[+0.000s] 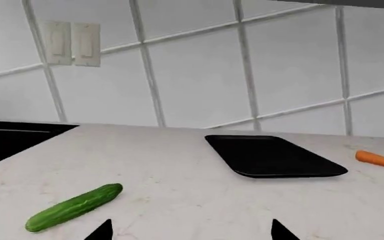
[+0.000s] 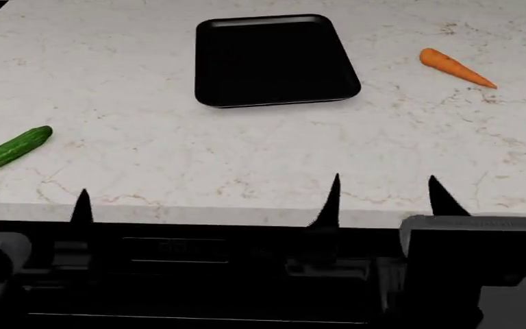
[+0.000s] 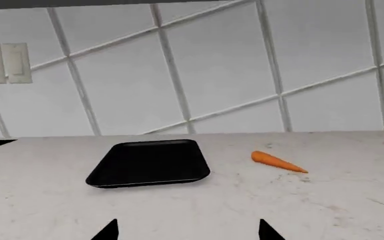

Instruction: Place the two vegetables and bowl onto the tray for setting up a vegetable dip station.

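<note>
**At the counter's near edge, both grippers spread and empty**

Left gripper (image 2: 31, 203) and right gripper (image 2: 383, 195) hold nothing. Tray (image 2: 272, 60) lies bare between cucumber (image 2: 9, 151) and carrot (image 2: 455, 67). All three views show the black surface at the far left.

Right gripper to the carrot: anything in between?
Nothing: in the head view, only bare marble counter lies between the right gripper, jaws open, and the carrot. The tray sits off that line.

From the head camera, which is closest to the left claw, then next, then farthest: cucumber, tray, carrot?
From the left gripper:
1. Cucumber, just ahead at the counter's left edge.
2. Tray, farther back, centre, empty.
3. Carrot, far right.
</note>
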